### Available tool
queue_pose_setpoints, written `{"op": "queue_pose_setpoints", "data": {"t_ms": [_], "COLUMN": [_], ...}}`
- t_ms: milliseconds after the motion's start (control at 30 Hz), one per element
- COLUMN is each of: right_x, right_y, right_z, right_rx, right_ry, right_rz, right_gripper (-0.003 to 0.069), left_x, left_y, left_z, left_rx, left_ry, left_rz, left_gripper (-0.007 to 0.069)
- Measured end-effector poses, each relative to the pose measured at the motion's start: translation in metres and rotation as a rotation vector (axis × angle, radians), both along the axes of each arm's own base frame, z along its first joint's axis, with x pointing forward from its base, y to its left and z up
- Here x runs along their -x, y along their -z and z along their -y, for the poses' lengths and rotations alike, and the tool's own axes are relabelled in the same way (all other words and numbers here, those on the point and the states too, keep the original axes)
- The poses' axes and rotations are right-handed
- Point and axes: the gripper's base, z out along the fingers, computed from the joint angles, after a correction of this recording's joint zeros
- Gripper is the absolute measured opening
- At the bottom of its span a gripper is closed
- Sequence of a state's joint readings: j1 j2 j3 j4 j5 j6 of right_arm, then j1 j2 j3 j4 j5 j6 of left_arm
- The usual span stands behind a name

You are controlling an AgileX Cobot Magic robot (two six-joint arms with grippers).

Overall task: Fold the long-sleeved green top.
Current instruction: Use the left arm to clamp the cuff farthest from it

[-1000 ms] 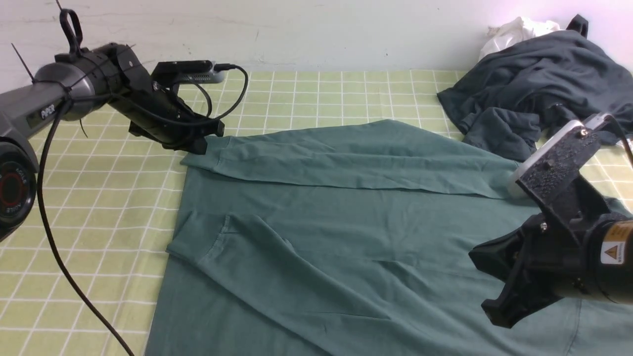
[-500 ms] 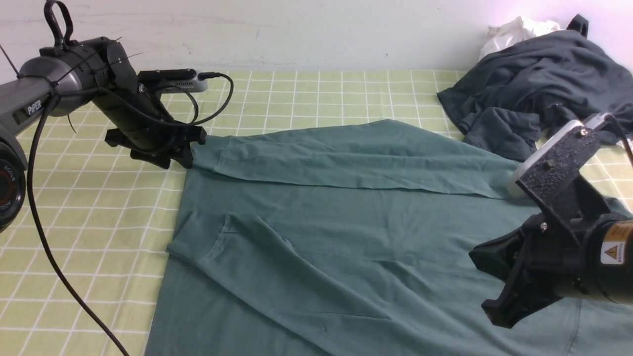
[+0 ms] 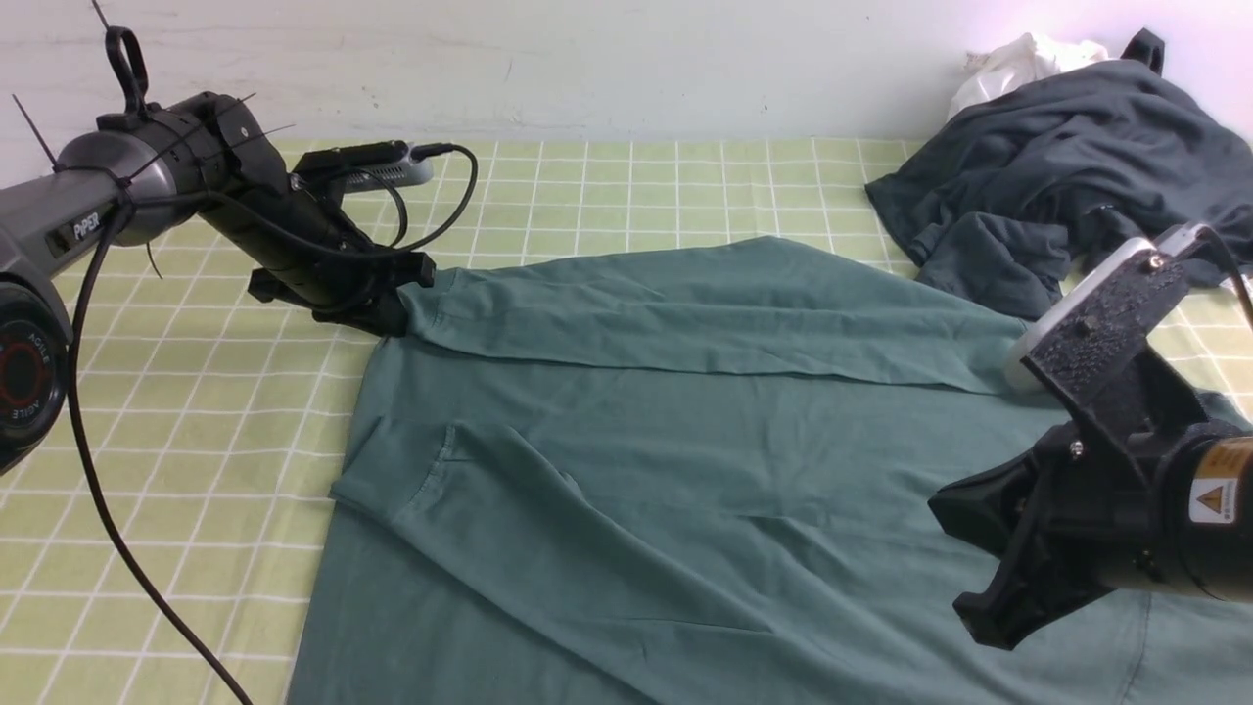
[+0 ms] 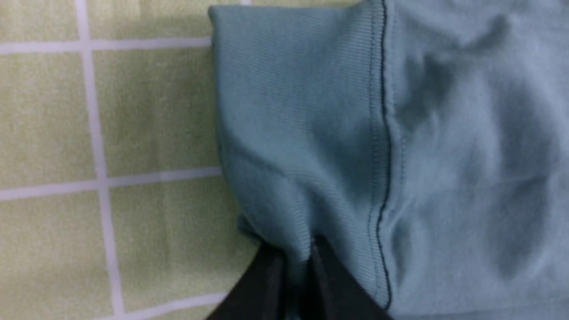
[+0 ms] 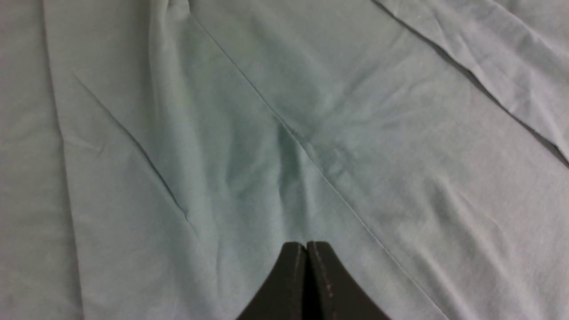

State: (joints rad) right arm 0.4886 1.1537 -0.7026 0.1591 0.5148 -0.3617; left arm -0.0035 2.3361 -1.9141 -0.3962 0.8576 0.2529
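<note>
- The green long-sleeved top (image 3: 685, 441) lies spread flat on the worktop (image 3: 196, 441). It fills the middle and near side of my front view, with one sleeve (image 3: 705, 313) laid across its far edge.
- My left hand (image 4: 306, 253) has its fingers closed on a small pinch of the ribbed cuff (image 4: 289, 111) at the end of that sleeve. The cloth bunches up into the grip, so I judge the hold real but shallow.
- My right hand (image 5: 306, 249) hangs over the body of the top with its fingers pressed together and nothing between them.
- I expect the top to handle as light, limp and stretchy. It is thin jersey that will sag and trail from any single hold and keep no shape of its own.
- The cuff is the better place to take it. The rib is thicker and doubled at the stitched seam, so it should slip less than the plain knit beside it.
- The body fabric is smooth and matte, with long shallow creases running on the diagonal. A second sleeve (image 3: 470, 490) lies slantwise on it.
- The worktop wears a yellow-green checked cloth with a soft, towel-like nap, which I'd guess will drag on the jersey when I pull.
- A crumpled dark grey garment (image 3: 1067, 166) and a white cloth (image 3: 1018, 59) sit at the far right corner, just beside the top.
</note>
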Motion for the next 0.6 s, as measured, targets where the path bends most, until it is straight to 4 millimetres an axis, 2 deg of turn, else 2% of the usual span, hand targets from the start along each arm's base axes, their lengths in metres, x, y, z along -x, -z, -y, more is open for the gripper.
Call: {"op": "queue_pose_setpoints", "data": {"t_ms": [233,367,500,533,600], "right_x": [0.000,0.000,0.000,0.000,0.000], "right_y": [0.000,0.000,0.000,0.000,0.000], "right_z": [0.000,0.000,0.000,0.000,0.000], "right_rx": [0.000,0.000,0.000,0.000,0.000], "right_ry": [0.000,0.000,0.000,0.000,0.000], "right_rz": [0.000,0.000,0.000,0.000,0.000], "right_gripper": [-0.0016,-0.0016,-0.0016,-0.0016,-0.0016], "left_x": [0.001,0.001,0.000,0.000,-0.002], "left_y": [-0.003,-0.009,-0.011,-0.012,-0.012], "left_z": [0.000,-0.002,-0.003,-0.003,-0.003], "left_rx": [-0.005,-0.025,-0.035,-0.035,-0.038], "left_ry": [0.003,0.010,0.007,0.004,-0.003], "left_rz": [0.004,0.016,0.036,0.042,0.063], "left_gripper": [0.0020,0.0068,0.0246,0.0262,0.0342]}}
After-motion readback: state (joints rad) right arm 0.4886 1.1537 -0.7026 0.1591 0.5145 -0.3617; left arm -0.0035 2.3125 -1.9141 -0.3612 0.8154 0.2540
